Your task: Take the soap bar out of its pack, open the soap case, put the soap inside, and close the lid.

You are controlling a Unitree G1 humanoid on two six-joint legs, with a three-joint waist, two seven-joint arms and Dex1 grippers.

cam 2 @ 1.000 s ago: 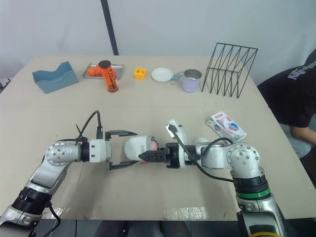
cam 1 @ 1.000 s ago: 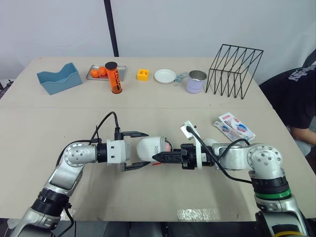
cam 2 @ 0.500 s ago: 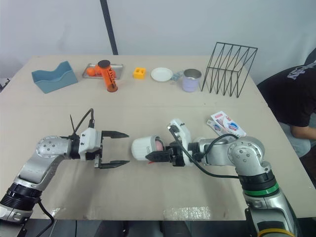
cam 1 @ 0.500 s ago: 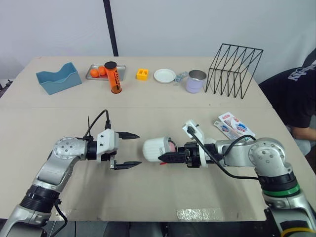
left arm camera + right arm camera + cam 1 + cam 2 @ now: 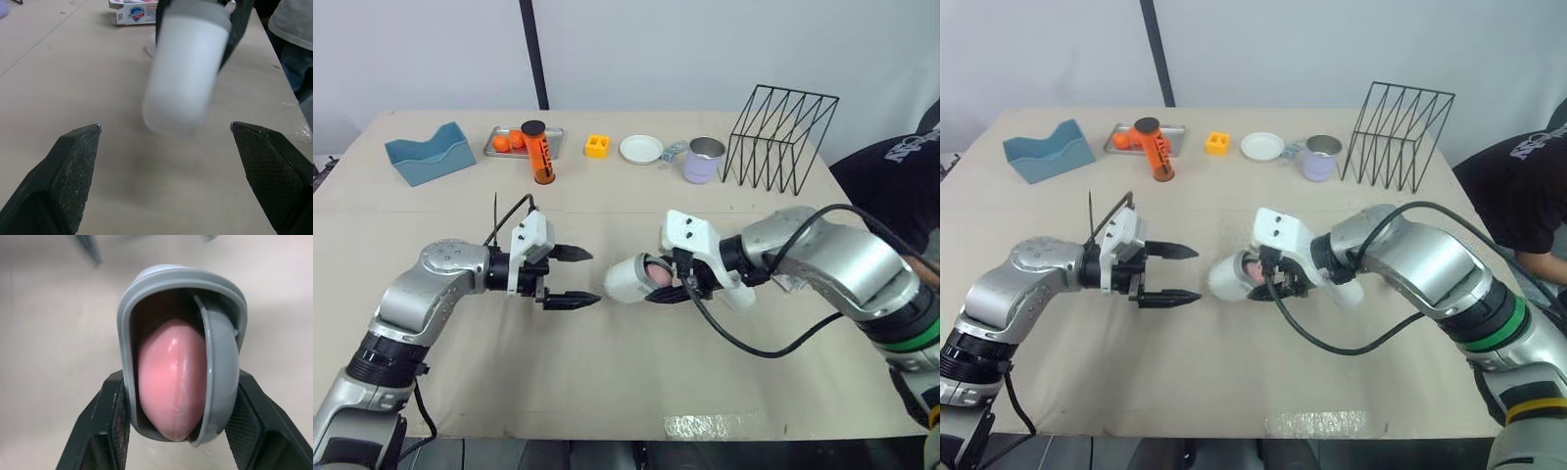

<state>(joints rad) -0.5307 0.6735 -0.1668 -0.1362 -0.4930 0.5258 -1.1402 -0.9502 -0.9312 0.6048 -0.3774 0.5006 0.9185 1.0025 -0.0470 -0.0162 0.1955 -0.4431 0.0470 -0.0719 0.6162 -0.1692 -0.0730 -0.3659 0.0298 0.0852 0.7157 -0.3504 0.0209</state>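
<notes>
The white soap case (image 5: pixel 628 279) with a grey rim (image 5: pixel 181 278) is held sideways just over the table, my right gripper (image 5: pixel 672 285) shut on its open end. A pink soap bar (image 5: pixel 171 377) sits inside it, beside a grey inner piece (image 5: pixel 220 382). The case's closed end (image 5: pixel 188 63) points at my left gripper (image 5: pixel 594 278), which is open a short gap away with nothing between its fingers (image 5: pixel 73 166). The soap pack (image 5: pixel 134 11) lies on the table behind the case, near my right arm.
Along the far edge stand a blue bin (image 5: pixel 429 155), a tray of oranges (image 5: pixel 507 142), an orange cylinder (image 5: pixel 539 154), a yellow block (image 5: pixel 597 147), a white plate (image 5: pixel 640 150), a purple cup (image 5: pixel 702 162) and a black wire rack (image 5: pixel 781 137). A person (image 5: pixel 901 186) sits at the right.
My left gripper has stayed open and moved only a little. My right arm has risen and tilted the case, still holding it.
</notes>
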